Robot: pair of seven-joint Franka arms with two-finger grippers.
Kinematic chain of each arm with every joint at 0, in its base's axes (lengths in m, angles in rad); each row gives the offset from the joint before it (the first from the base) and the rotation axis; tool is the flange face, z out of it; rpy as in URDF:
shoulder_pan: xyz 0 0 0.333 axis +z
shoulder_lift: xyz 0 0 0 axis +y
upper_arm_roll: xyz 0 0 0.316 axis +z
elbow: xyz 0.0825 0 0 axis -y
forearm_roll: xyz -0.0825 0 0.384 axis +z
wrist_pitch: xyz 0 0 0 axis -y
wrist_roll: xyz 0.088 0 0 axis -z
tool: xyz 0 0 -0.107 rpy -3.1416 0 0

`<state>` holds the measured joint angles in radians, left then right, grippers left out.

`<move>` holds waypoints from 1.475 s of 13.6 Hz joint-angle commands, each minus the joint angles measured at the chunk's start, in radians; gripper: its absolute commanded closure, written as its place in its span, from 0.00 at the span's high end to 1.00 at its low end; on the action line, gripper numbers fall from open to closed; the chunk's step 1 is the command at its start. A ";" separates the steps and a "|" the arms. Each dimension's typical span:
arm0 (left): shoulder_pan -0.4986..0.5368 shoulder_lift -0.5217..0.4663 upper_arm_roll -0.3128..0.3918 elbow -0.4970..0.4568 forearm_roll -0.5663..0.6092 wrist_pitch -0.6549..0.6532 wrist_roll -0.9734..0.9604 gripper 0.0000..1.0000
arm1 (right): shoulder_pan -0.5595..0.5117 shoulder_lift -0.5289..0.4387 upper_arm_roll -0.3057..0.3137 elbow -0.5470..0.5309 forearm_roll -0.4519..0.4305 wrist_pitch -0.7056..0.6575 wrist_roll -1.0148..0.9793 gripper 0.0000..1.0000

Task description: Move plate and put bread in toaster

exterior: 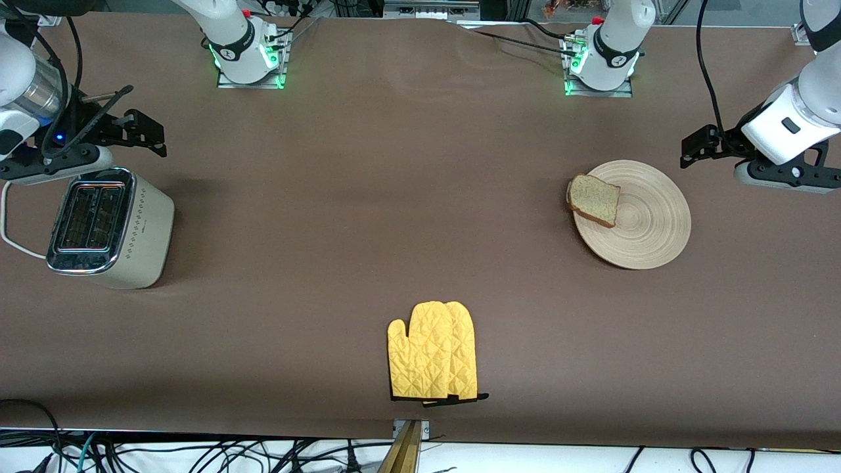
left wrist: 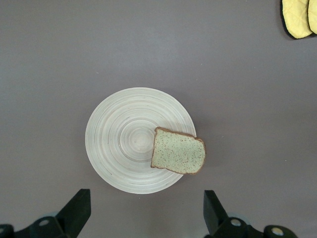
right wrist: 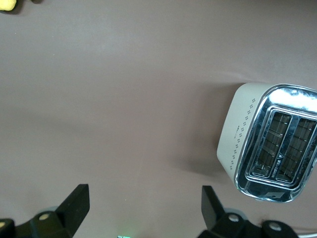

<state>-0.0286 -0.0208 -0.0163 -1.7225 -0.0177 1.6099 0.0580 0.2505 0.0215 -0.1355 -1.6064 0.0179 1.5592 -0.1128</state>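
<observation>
The round tan plate (exterior: 650, 226) lies toward the left arm's end of the table. The slice of speckled brown bread (exterior: 594, 200) rests on it, overhanging the rim on the side toward the right arm. My left gripper (exterior: 698, 146) hangs open and holding nothing over bare table beside the plate. In the left wrist view the plate (left wrist: 121, 141) and bread (left wrist: 178, 151) lie off the tips of the left gripper (left wrist: 147, 213). The cream toaster (exterior: 112, 230) stands at the right arm's end, slots up. My right gripper (exterior: 148, 131) hovers open over the table beside the toaster (right wrist: 270, 141).
A yellow quilted oven mitt (exterior: 433, 351) lies near the table's front edge, midway between the two ends. The toaster's white cord (exterior: 10, 230) loops off toward the table's end. Brown table cloth stretches between toaster and plate.
</observation>
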 commanded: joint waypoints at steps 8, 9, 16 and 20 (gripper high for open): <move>0.006 0.013 -0.002 0.032 -0.019 -0.034 0.003 1.00 | -0.007 -0.006 0.008 0.013 0.001 -0.007 0.009 1.00; 0.006 0.013 -0.002 0.032 -0.019 -0.034 0.003 1.00 | -0.005 -0.006 0.008 0.013 0.001 -0.005 0.012 1.00; 0.125 0.056 0.004 0.031 -0.138 -0.082 0.162 1.00 | -0.007 -0.005 0.008 0.013 0.002 -0.004 0.010 1.00; 0.321 0.159 0.004 0.034 -0.255 -0.082 0.426 1.00 | -0.007 -0.003 0.007 0.011 0.002 -0.002 0.009 1.00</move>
<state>0.2193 0.0780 -0.0043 -1.7225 -0.2136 1.5500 0.3891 0.2506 0.0215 -0.1351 -1.6064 0.0179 1.5603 -0.1128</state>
